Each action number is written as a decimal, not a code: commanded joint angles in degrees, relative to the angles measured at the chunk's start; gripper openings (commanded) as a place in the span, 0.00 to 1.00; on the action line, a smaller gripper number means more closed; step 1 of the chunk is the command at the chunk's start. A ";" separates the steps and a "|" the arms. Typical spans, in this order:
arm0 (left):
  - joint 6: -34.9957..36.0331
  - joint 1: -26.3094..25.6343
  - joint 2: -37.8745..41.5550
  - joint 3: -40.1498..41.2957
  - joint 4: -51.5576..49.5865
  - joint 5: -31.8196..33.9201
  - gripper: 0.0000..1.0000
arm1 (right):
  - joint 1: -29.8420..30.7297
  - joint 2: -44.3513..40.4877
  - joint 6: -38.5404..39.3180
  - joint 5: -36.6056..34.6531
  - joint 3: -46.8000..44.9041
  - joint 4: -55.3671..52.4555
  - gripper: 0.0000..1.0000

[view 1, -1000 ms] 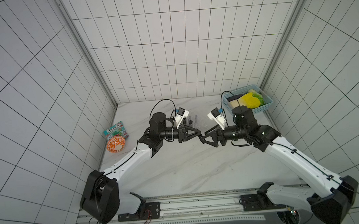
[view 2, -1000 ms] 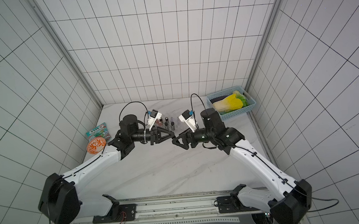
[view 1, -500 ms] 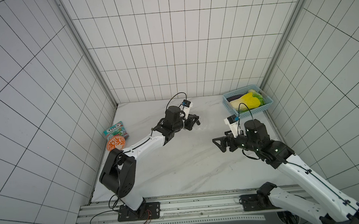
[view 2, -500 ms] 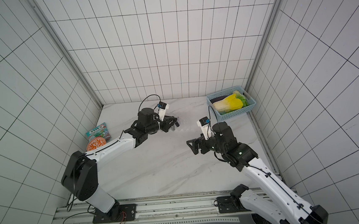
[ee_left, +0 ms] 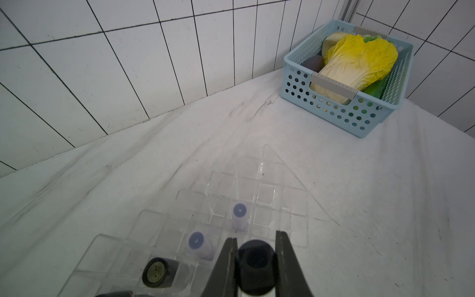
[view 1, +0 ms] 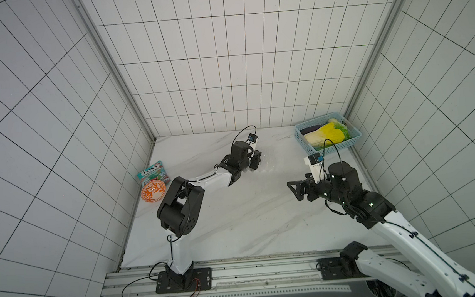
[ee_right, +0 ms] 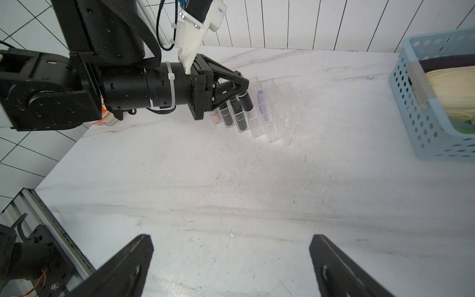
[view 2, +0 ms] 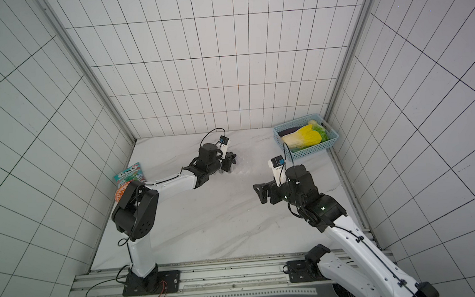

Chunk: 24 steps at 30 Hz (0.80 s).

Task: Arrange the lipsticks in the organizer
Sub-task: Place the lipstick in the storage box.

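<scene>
**mika:** Why's the left gripper (ee_left: 256, 236) pinching that black lipstick (ee_left: 255, 264) by its top end and not round the middle?

**jo:** My guess is the organizer (ee_left: 270, 180) slots are narrow squares, so a grip up at the cap leaves the body free to slide down between the clear walls. The jaws are clamped tight on it. From the right wrist view the tube hangs tilted over the row, just beside a lavender lipstick (ee_right: 261, 101). Can't tell whether its foot is inside a slot yet.

**mika:** And the ones already in?

**jo:** All upright, caps up, which is kinda the point of a stepped rack. There are two lavender and one black in the left wrist view. The right wrist view shows more black ones plus a pale pink lipstick (ee_right: 215, 117) at the end toward the bench (ee_right: 231, 180) left edge. The slots on the basket (ee_left: 334, 113) side are empty. The organizer sits near the far edge, roughly midway along it, and the basket is in the far right corner.

**mika:** Arm poses?

**jo:** The left arm (view 1: 204, 180) comes up from the near edge with its elbow humped. Its forearm is stretched toward the far edge and the wrist is about level. The right gripper (ee_right: 230, 239) is spread wide and holds nothing. It hovers over bare marble nearer the right edge, aimed at the organizer but well apart from it. Looks parked out of the way to me.
</scene>
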State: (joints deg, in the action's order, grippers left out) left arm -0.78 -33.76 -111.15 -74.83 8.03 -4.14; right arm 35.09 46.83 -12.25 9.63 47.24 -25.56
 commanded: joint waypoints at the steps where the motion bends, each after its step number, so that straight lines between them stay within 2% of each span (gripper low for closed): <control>1: 1.19 -0.69 -1.93 -2.04 2.29 0.13 0.04 | -0.53 -0.70 -0.32 -0.05 -1.36 0.04 0.99; 7: 1.24 -0.78 -4.40 -3.13 1.20 0.27 0.05 | -0.55 -0.67 -0.49 0.57 -1.01 -1.06 0.99; 18: 0.78 -1.29 -3.57 0.30 1.73 1.49 0.06 | -0.55 -1.21 -0.76 0.83 -1.45 -1.15 0.99; 24: 0.69 -1.46 -3.99 0.56 1.55 2.16 0.15 | -0.58 -1.48 -0.76 0.84 -1.71 -1.33 0.99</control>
State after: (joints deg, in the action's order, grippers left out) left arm -0.16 -34.74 -114.80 -75.61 10.44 -2.94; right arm 34.87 45.95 -12.53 10.07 47.11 -26.48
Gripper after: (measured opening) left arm 0.183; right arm 0.990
